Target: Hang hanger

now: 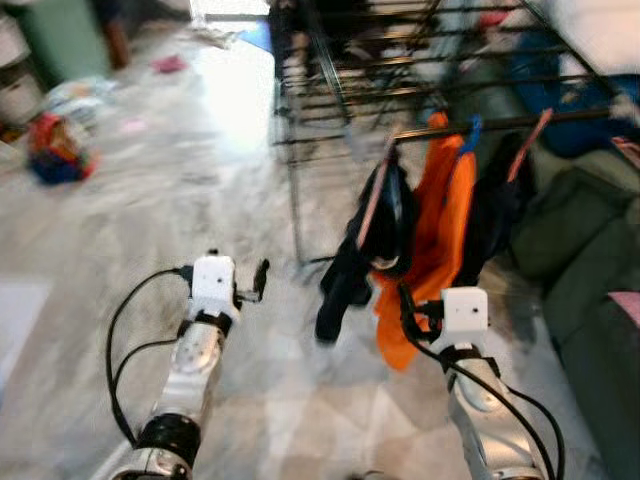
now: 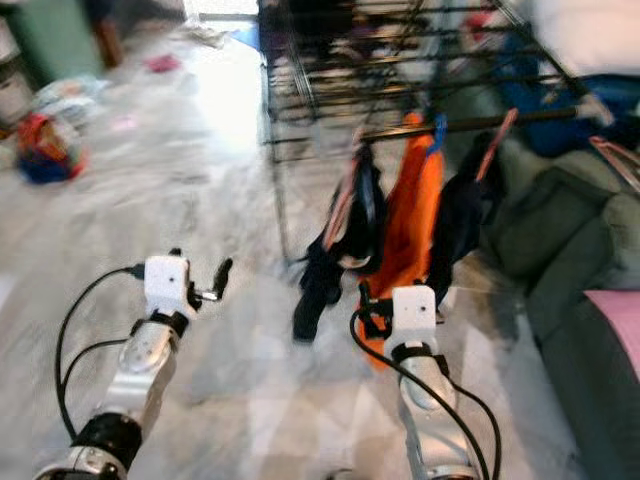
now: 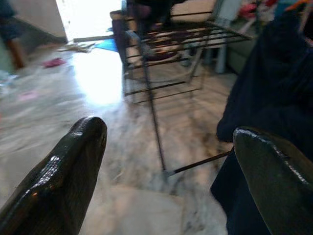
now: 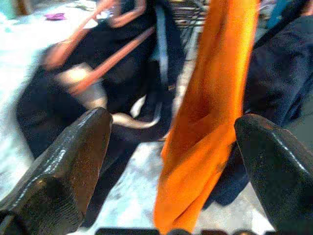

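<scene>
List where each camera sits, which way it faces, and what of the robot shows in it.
Left eye view: on the head, looking forward and down at the drying rack and marble floor; both silver arms show.
Right eye view: same head, same scene, slightly shifted.
Left wrist view: along the open left gripper toward the rack's legs.
Right wrist view: along the open right gripper at the orange garment.
Shared: the orange garment also hangs in both eye views.

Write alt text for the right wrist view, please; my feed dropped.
The open right gripper faces an orange garment hanging between dark clothes, one of them on a pinkish hanger. Both black fingers frame the blurred view, holding nothing, with pale floor below.
</scene>
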### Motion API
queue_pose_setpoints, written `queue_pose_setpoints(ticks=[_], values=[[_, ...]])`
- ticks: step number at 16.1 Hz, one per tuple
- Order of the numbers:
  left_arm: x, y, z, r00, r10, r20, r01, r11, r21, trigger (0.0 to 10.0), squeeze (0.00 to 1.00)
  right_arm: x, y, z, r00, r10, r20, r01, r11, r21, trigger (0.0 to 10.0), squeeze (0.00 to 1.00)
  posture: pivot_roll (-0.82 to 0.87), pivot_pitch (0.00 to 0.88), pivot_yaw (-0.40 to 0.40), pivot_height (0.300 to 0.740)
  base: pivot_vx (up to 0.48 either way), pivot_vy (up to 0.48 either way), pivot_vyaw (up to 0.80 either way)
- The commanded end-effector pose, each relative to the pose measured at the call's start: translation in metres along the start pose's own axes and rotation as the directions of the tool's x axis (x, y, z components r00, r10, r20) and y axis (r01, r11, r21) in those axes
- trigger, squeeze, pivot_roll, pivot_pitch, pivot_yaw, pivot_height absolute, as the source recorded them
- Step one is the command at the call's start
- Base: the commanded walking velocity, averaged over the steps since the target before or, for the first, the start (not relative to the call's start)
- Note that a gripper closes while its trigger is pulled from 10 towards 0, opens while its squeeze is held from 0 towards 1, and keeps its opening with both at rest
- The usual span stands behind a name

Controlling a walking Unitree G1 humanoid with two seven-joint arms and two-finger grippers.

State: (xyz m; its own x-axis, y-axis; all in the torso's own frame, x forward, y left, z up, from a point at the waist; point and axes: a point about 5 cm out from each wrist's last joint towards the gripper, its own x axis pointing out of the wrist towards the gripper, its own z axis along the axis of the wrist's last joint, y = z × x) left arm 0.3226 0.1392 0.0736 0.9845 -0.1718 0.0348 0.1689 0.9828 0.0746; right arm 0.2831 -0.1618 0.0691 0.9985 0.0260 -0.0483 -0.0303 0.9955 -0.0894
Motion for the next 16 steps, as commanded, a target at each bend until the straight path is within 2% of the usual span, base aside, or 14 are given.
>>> queue_pose_setpoints(ticks=[1, 3, 7, 16], values=[[-0.003, -0.005, -0.003, 1.0, -0.022, -0.01, 0.022, 1.0, 0.003, 10.0, 0.0, 0.0, -0.004, 0.0, 1.0, -0.016, -0.002, 0.016, 1.0, 0.001, 10.0, 0.0, -0.03, 0.129, -0.004, 0.74, 0.428, 0.0, 0.0], [-0.003, -0.006, -0.005, 0.999, -0.032, -0.016, 0.032, 0.999, -0.001, 10.0, 0.0, 0.0, -0.003, 0.0, 1.0, -0.014, -0.004, 0.014, 1.0, 0.0, 10.0, 0.0, -0.02, 0.131, -0.005, 0.74, 0.412, 0.12, 0.0], [-0.005, -0.005, -0.008, 0.999, -0.021, -0.043, 0.02, 0.999, -0.027, 10.0, 0.0, -0.001, -0.002, -0.001, 1.0, -0.006, -0.006, 0.006, 1.0, -0.001, 10.0, 0.0, -0.02, 0.141, -0.005, 0.74, 0.0, 0.0, 0.0], [-0.011, -0.014, -0.011, 0.992, -0.116, -0.046, 0.117, 0.993, 0.022, 10.0, 0.0, 0.002, -0.006, 0.011, 0.997, -0.048, 0.053, 0.049, 0.999, -0.019, 10.0, 0.0, -0.01, 0.159, -0.004, 0.74, 0.0, 0.0, 0.0]])
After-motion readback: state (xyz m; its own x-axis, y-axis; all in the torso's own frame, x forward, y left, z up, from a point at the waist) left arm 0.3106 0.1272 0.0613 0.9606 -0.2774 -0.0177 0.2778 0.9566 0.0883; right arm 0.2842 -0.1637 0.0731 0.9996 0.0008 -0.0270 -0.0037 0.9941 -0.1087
